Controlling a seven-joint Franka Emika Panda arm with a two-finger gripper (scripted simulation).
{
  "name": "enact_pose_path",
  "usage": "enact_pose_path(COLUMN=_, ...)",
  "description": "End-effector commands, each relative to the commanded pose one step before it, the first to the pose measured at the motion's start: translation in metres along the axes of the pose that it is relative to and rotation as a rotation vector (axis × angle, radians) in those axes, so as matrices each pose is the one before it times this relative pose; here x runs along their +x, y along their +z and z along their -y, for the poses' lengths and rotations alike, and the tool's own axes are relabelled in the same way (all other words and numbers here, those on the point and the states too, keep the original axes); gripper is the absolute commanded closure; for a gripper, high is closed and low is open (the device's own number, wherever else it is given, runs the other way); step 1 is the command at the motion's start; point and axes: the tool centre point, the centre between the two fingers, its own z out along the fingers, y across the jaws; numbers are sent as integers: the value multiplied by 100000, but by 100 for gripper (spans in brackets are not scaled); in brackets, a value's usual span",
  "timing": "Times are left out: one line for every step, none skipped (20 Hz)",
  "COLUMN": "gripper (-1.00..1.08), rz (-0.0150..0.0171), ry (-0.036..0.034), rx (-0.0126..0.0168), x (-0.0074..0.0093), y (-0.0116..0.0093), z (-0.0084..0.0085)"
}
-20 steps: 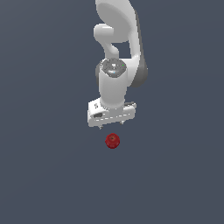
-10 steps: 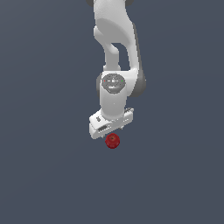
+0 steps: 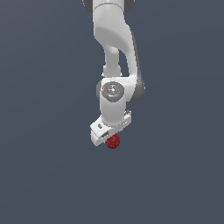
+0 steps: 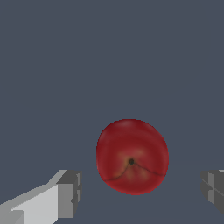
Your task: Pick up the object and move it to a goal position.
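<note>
Flat slate-grey ground fills both views, bare of any marking that we could take for a goal. Down from the top centre of the exterior view comes the white jointed robot arm (image 3: 114, 52), its wrist bent over the lower middle of the frame. At its end sits the white two-fingered gripper (image 4: 140, 192), its grey-padded fingers (image 4: 70, 192) spread wide apart, one at each lower corner of the wrist view, neither touching anything. Between them, in the lower centre of that view, lies the small dark red roundish object (image 4: 132, 156), with a dark stem dimple and faint creases on its skin; in the exterior view it shows just below the hand (image 3: 113, 141), partly covered by it.

We judge the reach to be nearly done and the grasp not yet made. The next move calls for lowering until the pads flank the widest part of the fruit-like ball, then closing squarely, since a round body may roll aside if only one pad meets it first.
</note>
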Motion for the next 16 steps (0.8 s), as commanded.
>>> enact_pose_path(gripper=-92, rz=-104, ry=-1758, rx=135, x=116, y=240, z=-43)
enact_pose_path(gripper=-92, rz=-12, ry=-333, rx=33, x=18, y=53, z=-9)
enact_pose_path(gripper=-92, rz=-7, ry=-200, rx=20, x=11, y=32, z=-5)
enact_pose_path(gripper=-92, rz=-3, ry=-69, rx=7, x=4, y=11, z=-1)
enact_pose_path(gripper=-92, rz=57, ry=441, rx=-9, x=-40, y=-36, z=14)
enact_pose_path(gripper=-92, rz=0, ry=0, rx=0, x=-2, y=38, z=-1)
enact_pose_path(gripper=-92, rz=0, ry=0, rx=0, x=-5, y=115, z=-4)
enact_pose_path(gripper=-92, rz=0, ry=0, rx=0, x=-9, y=190, z=-7)
enact_pose_path(gripper=-92, rz=-5, ry=-49, rx=1, x=6, y=263, z=16)
enact_pose_path(gripper=-92, rz=-5, ry=-49, rx=1, x=2, y=338, z=14)
enact_pose_path(gripper=-92, rz=0, ry=0, rx=0, x=-22, y=414, z=-13)
enact_pose_path(gripper=-92, rz=-9, ry=-84, rx=2, x=6, y=483, z=30)
enact_pose_path(gripper=-92, rz=-5, ry=-49, rx=2, x=-14, y=554, z=11)
enact_pose_path(gripper=-92, rz=-8, ry=-69, rx=2, x=-10, y=595, z=21)
enact_pose_path(gripper=-92, rz=-6, ry=-48, rx=2, x=-13, y=530, z=12)
enact_pose_path(gripper=-92, rz=-6, ry=-48, rx=2, x=-6, y=452, z=12)
